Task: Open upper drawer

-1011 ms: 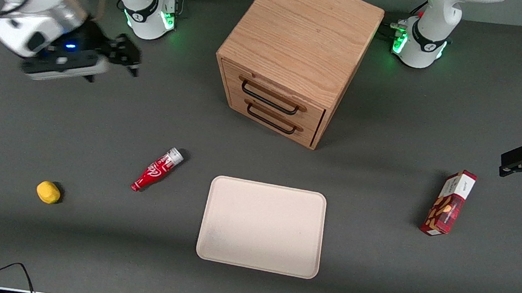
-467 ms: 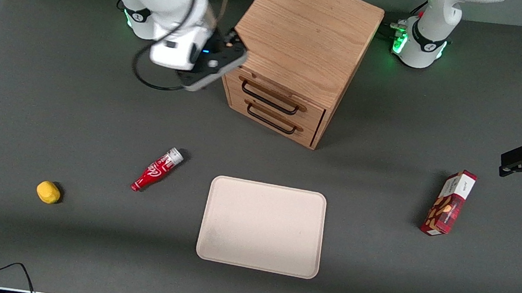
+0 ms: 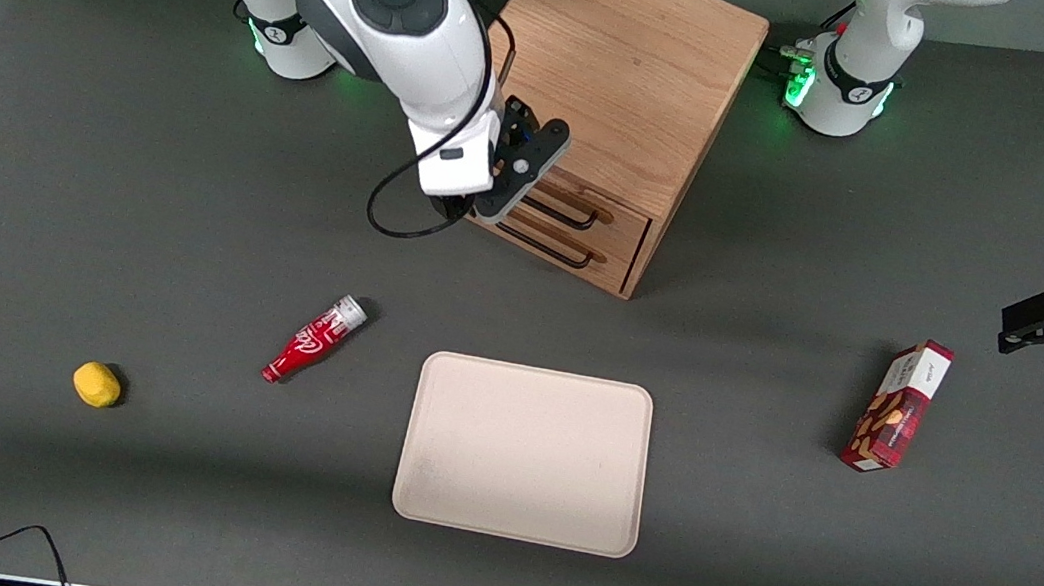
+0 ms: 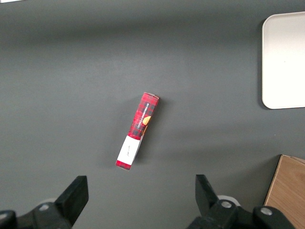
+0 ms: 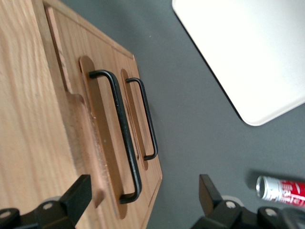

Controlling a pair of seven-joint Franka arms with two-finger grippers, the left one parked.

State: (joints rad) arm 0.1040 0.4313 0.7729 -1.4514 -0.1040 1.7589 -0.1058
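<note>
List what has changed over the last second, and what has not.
The right arm swung in from its end of the table, and its gripper now hangs open in front of the cabinet, above the upper drawer's handle, holding nothing. The upper drawer stayed shut. The red bottle, yellow object, tray and snack box have not moved.

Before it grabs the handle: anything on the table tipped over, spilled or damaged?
Only the red bottle and the snack box lie on their sides, nearer the camera than the cabinet. Nothing is spilled. The gripper is open above the shut upper drawer handle.
</note>
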